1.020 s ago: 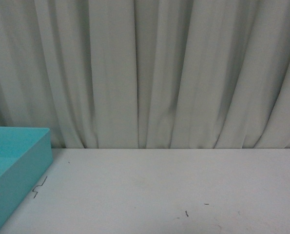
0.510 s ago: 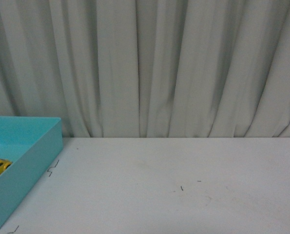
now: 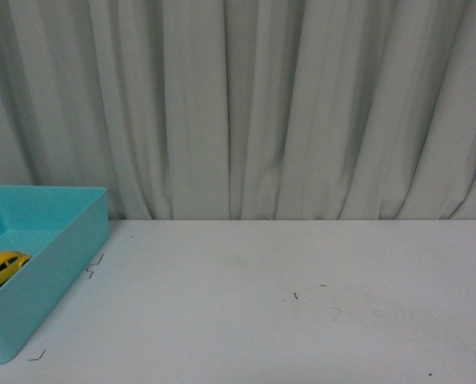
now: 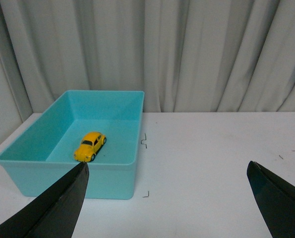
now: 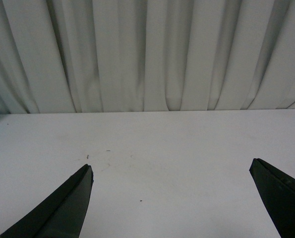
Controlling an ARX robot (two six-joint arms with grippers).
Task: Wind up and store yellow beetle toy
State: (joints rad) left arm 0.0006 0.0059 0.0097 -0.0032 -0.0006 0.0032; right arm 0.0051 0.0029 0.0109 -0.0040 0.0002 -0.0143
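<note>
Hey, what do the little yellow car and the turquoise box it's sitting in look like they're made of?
The yellow beetle toy looks like glossy painted metal or hard plastic: its rounded body catches a soft shine, but at this size I can't tell which. The turquoise box looks like moulded plastic with a smooth satin finish: thin, even walls, uniform colour and rounded corners, with no seams visible.

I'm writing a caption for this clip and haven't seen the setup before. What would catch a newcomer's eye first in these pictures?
The yellow beetle toy stands out most: it sits on its wheels inside the turquoise box, at the left end of the white table. Behind everything hangs a pleated pale curtain. Both the left gripper and the right gripper are wide open and hold nothing.
</note>
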